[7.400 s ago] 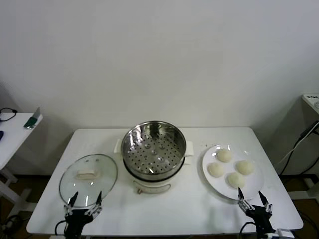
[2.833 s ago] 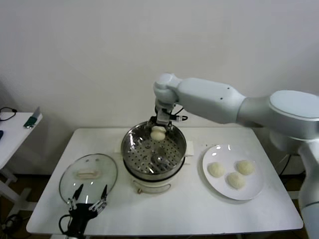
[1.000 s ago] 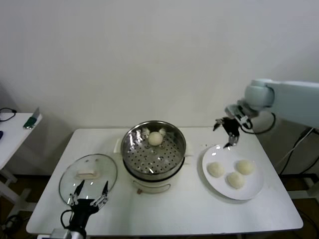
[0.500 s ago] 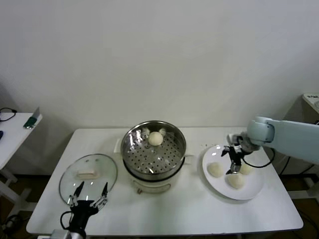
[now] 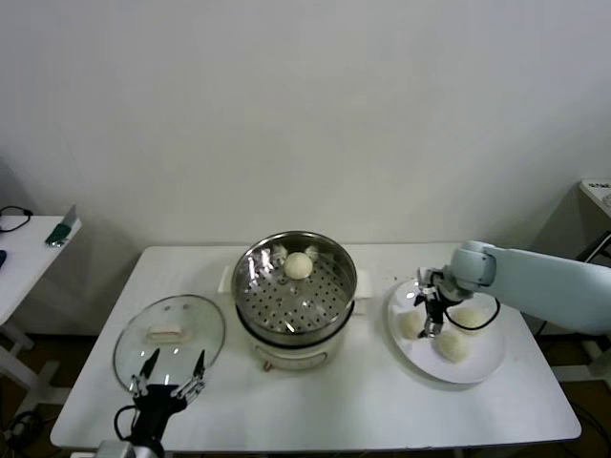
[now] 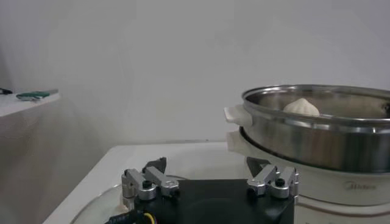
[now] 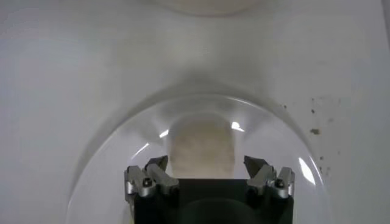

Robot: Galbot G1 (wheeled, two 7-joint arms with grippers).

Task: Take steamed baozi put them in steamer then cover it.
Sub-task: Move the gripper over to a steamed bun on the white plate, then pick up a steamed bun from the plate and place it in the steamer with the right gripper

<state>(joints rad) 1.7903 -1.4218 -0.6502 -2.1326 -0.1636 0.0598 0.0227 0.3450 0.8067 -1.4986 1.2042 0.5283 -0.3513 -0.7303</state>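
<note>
The steamer (image 5: 296, 298) stands mid-table with one steamed baozi (image 5: 299, 265) on its perforated tray; both also show in the left wrist view, the steamer (image 6: 317, 134) and the baozi (image 6: 301, 108). Three baozi lie on a white plate (image 5: 487, 367): left (image 5: 410, 326), front (image 5: 452, 346), right (image 5: 470, 318). My right gripper (image 5: 427, 313) is open, low over the plate at the left baozi; in the right wrist view that baozi (image 7: 201, 146) sits between the open fingers of the gripper (image 7: 206, 163). The cover (image 5: 170, 331) lies left of the steamer. My left gripper (image 5: 169, 375) is open at its front edge.
A side table (image 5: 24, 253) with a green object stands off to the left. Another baozi (image 7: 201, 3) shows at the right wrist view's edge. My left gripper (image 6: 207, 164) hovers over the cover's glass rim (image 6: 91, 207).
The right arm has come down from above the plate's far edge and shifted left, so its open gripper now sits at the left baozi. The left arm has not moved.
</note>
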